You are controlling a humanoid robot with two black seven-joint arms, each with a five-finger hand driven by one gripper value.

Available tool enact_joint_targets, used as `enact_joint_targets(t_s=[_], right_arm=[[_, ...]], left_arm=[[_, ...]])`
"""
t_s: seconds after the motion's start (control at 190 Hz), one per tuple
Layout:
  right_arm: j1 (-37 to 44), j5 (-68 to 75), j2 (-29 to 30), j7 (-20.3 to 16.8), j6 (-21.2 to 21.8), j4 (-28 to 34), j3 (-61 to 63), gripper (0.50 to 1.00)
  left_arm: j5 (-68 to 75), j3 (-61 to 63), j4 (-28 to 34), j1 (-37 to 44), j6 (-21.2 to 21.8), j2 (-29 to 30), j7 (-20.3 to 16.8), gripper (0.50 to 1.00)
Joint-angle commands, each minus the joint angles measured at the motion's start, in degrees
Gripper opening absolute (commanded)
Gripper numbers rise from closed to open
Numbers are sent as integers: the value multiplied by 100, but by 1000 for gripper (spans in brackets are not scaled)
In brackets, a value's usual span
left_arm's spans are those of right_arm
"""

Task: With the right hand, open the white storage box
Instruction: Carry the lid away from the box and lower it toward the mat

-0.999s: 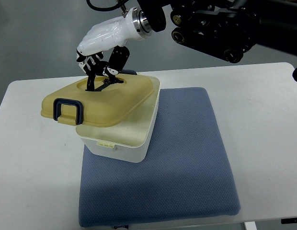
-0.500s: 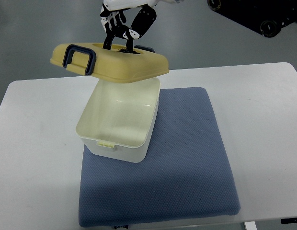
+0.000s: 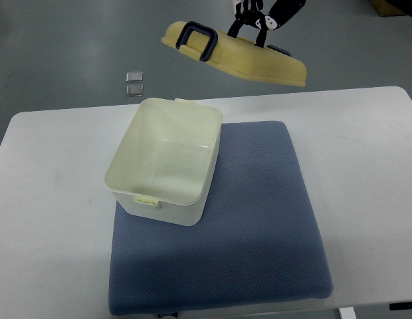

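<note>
1 white box (image 3: 165, 166): open, empty, sitting on the left part of a blue-grey mat (image 3: 259, 232) on the white table (image 3: 372, 166). 1 yellow lid (image 3: 249, 56): off the box, in the air above and beyond its far right corner, tilted, dark blue clasp (image 3: 199, 40) at its left end. My right hand (image 3: 262, 14): at the top edge, fingers closed on the lid's top; mostly out of frame. 2 small metal squares (image 3: 133, 84) on the floor beyond the table.

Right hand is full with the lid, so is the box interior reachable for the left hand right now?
Probably yes: the white box stands open and looks empty, with the lid lifted clear by the right hand. No left hand is in view, so reach is unconfirmed.
</note>
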Motion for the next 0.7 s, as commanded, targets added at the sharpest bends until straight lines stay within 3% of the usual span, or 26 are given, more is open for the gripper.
enact_joint_targets(t_s=[0.0,0.289,0.694], right_arm=[[-24,-17,-296,8,42,15,-297,500],[-33,-35,-727,16,-28,24,-1247,500],[-59,-26,-842,-19,-72,68,-1994,500]], left_arm=[[0,3,0,0,0,0,5,1000],[0,3,0,0,0,0,5,1000],[9,-6,-26,0,0,0,5,1000]])
